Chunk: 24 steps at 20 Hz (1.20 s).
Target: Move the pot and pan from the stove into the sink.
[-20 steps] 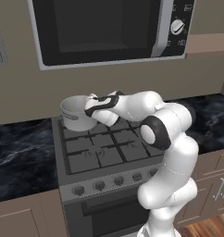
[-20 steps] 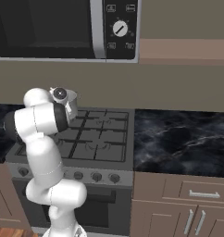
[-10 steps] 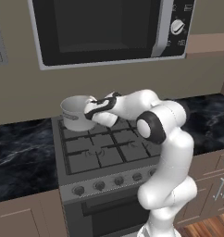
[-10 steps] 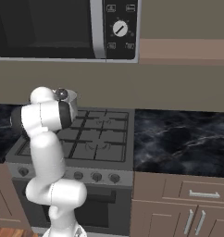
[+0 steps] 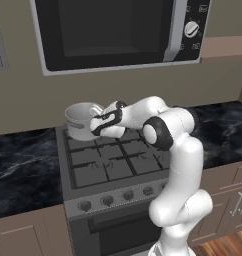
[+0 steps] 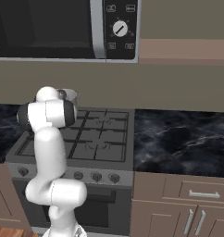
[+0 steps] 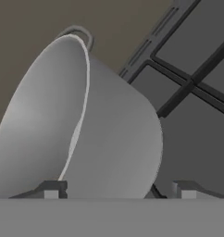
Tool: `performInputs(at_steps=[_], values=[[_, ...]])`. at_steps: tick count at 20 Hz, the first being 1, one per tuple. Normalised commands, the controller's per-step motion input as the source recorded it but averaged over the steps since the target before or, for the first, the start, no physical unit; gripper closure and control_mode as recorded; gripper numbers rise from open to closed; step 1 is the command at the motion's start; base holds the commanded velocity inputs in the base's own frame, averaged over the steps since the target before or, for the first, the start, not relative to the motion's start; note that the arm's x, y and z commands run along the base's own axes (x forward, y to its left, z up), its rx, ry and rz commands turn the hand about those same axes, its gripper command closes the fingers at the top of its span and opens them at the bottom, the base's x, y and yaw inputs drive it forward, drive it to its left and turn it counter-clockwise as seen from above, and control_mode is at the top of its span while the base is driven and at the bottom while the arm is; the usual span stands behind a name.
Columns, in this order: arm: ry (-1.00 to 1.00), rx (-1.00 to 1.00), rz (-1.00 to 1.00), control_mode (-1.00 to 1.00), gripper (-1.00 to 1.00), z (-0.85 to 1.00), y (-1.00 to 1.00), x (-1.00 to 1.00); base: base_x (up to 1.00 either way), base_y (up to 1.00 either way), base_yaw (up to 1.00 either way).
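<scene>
Hand view: the gripper (image 7: 115,190), jaws spread astride the pot (image 7: 81,125) wall on the stove's (image 5: 113,165) ten-o'clock burner, hasn't gripped; nothing moved yet.

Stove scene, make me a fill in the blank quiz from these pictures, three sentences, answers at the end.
1. The pot stands on the back-left burner of the ______.
2. Mounted on the wall above the stove is a ______ with a round dial.
3. In the hand view, the gripper has one finger on each side of the pot's ______.

Missing words: stove; microwave; wall
</scene>
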Motion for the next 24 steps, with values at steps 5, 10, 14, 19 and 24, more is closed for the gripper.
performInputs(at_steps=[5,10,14,19,24], values=[[0.01,0.00,0.00,-1.00,-1.00,0.09,-0.03,-0.05,0.00,0.00,0.00],[0.00,0.02,-0.03,-1.00,-1.00,0.38,-0.14,-0.10,0.00,0.00,0.00],[0.00,0.00,-0.01,-1.00,-1.00,0.09,-0.08,0.12,0.00,0.00,0.00],[-0.01,-0.09,0.00,-1.00,-1.00,-0.36,0.03,0.52,0.00,0.00,0.00],[0.00,-0.13,0.00,-1.00,-1.00,-0.55,0.09,0.51,0.00,0.00,0.00]])
